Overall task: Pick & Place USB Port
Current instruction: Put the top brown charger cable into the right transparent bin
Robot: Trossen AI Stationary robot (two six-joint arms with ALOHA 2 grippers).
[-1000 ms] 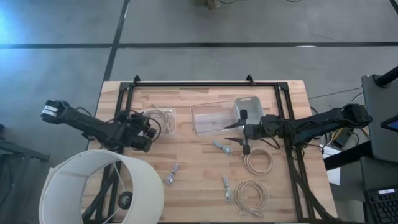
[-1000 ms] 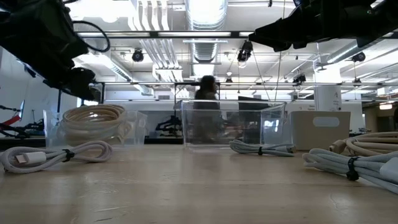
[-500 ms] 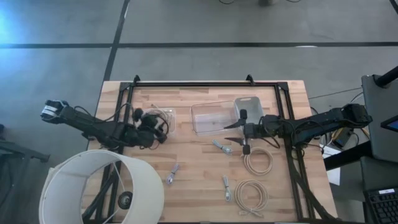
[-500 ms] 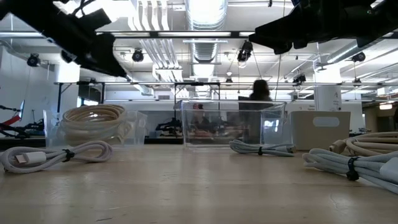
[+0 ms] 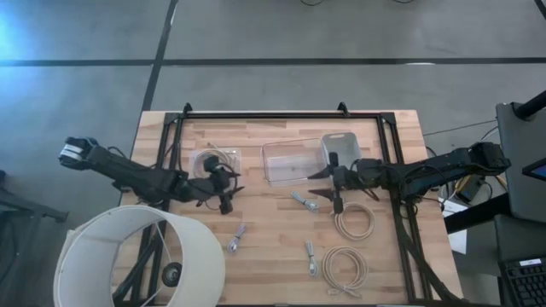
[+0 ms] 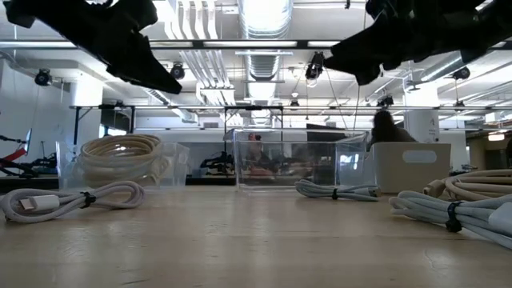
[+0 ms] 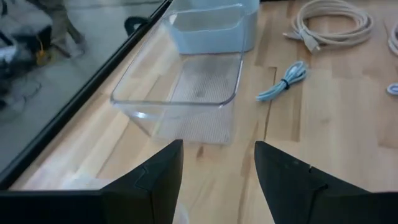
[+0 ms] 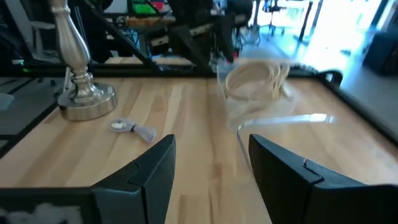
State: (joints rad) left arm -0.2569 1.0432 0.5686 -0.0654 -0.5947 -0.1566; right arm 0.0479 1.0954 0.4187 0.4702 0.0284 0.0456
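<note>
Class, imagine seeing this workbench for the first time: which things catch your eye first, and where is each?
A large white lampshade fills the table's near left corner. Two dark arms reach inward: the left gripper open beside a small clear box holding a coiled cable, the right gripper open by the empty clear tray at centre.

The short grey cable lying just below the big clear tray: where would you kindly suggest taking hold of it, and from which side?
Probably at its bundled middle, near the tie, coming straight down from above. The grey cable lies flat on the table, apart from the clear tray, with bare wood on both sides for open fingers. The right hand hangs close beside it, open; the left hand is farther off.
</note>
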